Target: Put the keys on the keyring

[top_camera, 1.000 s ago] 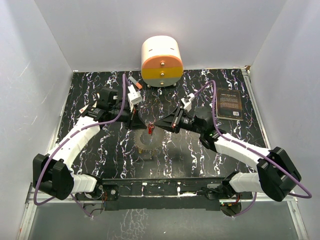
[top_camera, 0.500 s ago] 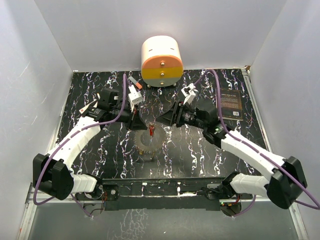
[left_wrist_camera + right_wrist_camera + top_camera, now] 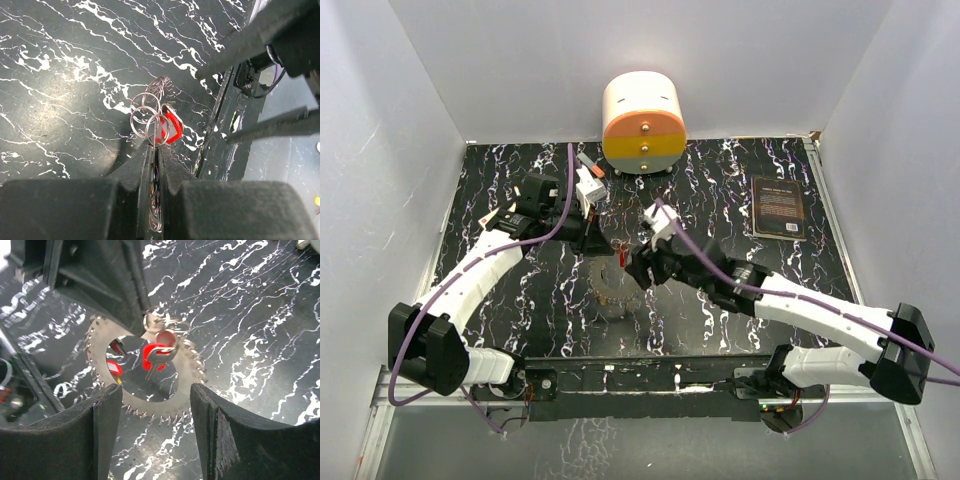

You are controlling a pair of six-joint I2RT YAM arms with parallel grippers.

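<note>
Plainly, the left arm's fingers [image 3: 135, 172] clamp tight on silver wire loops [image 3: 146, 116] carrying a red-headed key [image 3: 171, 128], and on the flat toothed whitish-silver ring [image 3: 155, 409], well above the black marbled worktop [image 3: 720, 175]. The right arm's fingers [image 3: 107, 415] gape wide, empty. Print on the dark booklet [image 3: 782, 208] is unreadably small.

Keyring [image 3: 150, 409] dull silvery metal; wire rings [image 3: 145, 111] polished metal; key [image 3: 157, 354] glossy red plastic; table [image 3: 260, 315] glossy.
</note>
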